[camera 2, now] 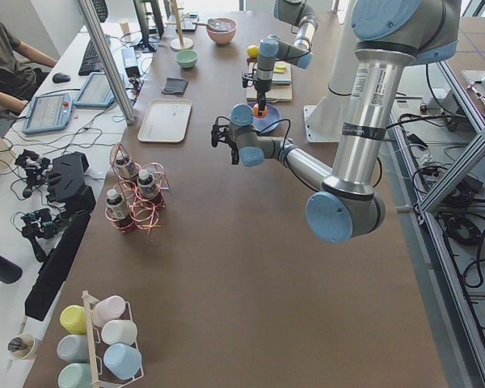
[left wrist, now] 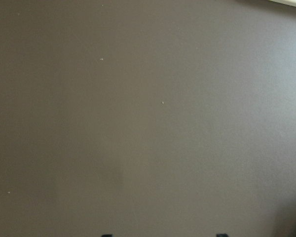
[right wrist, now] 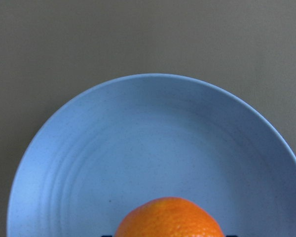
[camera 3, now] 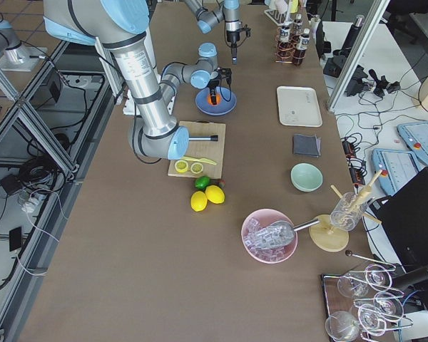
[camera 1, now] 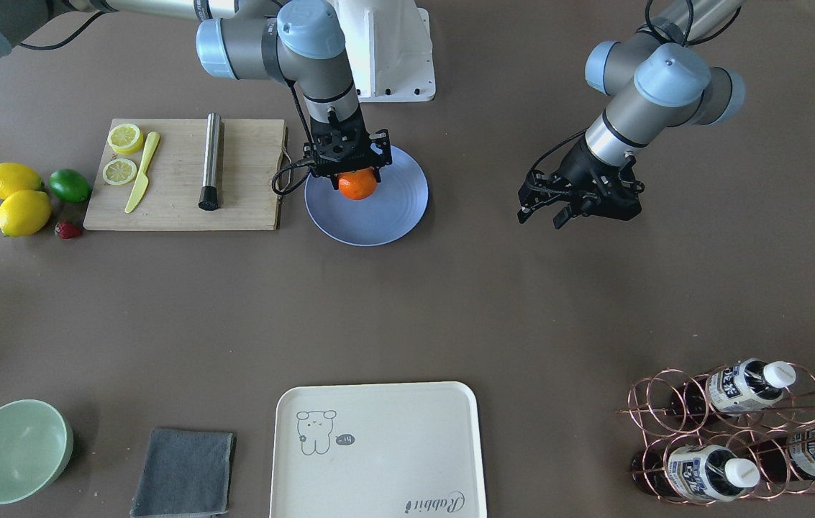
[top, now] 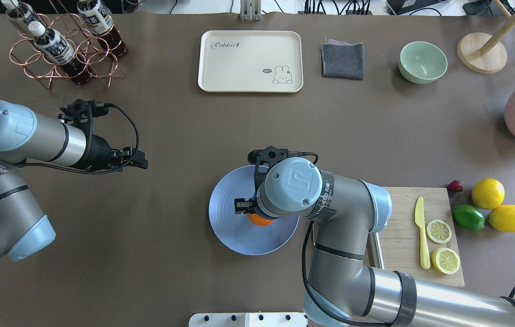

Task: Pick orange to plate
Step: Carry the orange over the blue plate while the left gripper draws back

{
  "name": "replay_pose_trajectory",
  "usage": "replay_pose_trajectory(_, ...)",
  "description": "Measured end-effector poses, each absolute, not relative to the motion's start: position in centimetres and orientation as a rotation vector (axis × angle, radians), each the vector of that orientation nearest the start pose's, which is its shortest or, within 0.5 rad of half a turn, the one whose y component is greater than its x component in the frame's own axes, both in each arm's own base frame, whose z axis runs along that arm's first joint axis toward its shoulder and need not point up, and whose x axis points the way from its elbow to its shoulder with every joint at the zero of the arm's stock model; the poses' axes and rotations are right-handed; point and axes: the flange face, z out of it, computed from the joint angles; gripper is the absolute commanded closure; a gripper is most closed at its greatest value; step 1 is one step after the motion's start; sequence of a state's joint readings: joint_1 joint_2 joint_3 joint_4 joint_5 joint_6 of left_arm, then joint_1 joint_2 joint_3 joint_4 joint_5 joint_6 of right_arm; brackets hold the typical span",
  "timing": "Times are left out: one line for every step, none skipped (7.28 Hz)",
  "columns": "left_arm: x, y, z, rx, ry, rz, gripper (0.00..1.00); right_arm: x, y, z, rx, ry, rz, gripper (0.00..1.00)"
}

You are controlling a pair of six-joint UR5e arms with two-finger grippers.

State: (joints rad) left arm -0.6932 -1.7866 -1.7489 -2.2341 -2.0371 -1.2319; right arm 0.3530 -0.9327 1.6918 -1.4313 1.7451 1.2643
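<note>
The orange (camera 1: 357, 185) sits between the fingers of my right gripper (camera 1: 358, 178), which is shut on it, low over the pale blue plate (camera 1: 393, 216), toward the plate's robot-side half. From overhead my right wrist hides most of the orange (top: 259, 221); only a sliver shows above the plate (top: 230, 231). The right wrist view has the orange (right wrist: 170, 219) at the bottom edge with the plate (right wrist: 138, 138) under it. My left gripper (camera 1: 544, 214) hangs open over bare table, far from the plate, with nothing between its fingers.
A cutting board (camera 1: 249, 180) with lemon slices, a yellow knife and a steel muddler lies beside the plate. Lemons (camera 1: 19, 212), a lime and a strawberry sit past it. A cream tray (camera 1: 378, 446), grey cloth, mint bowl (camera 1: 15, 450) and bottle rack (camera 1: 738, 432) line the far edge.
</note>
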Motion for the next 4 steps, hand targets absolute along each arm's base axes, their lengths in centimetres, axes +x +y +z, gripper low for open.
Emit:
replay_pose_trajectory(38.78,-43.78,38.64,0.143,1.105,-0.072,0.24,-59.92,-34.32,21.99,0.135,-0.891,-0.034,1.0)
replay_pose_trajectory(38.73,-43.75,38.75,0.143,1.104,-0.072,0.24,-60.18,-34.35,22.14,0.133,-0.887,-0.032,1.0)
replay_pose_trajectory(38.73,-43.73,38.82,0.142,1.103,-0.072,0.24,-60.33,-34.35,22.16,0.133,-0.886,-0.032,0.5)
replay_pose_trajectory(38.72,-43.73,38.89,0.142,1.102,-0.073,0.24,-60.39,-34.35,22.06,0.133,-0.887,-0.031,0.0)
